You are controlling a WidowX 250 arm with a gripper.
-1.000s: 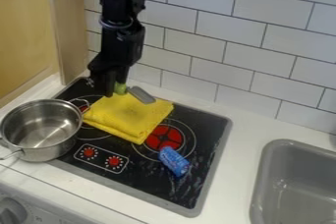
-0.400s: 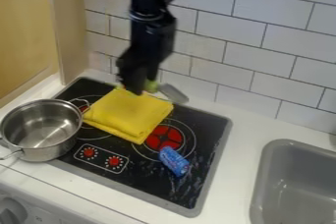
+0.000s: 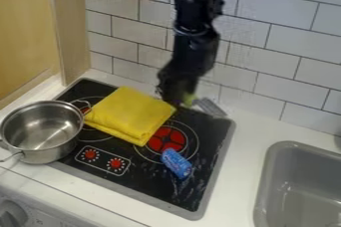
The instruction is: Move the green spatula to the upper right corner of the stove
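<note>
The tool (image 3: 178,99) grips the green spatula (image 3: 210,107) near the upper right corner of the stove (image 3: 206,146); carrying looks nearly done, so lower, then release

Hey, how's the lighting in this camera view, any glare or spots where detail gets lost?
Camera view: bright highlights on the metal pot; pale streaks on the lower right of the black stove, glare or smears, I can't tell which. Also camera view: the gripper is so dark that its parts run together.
</note>
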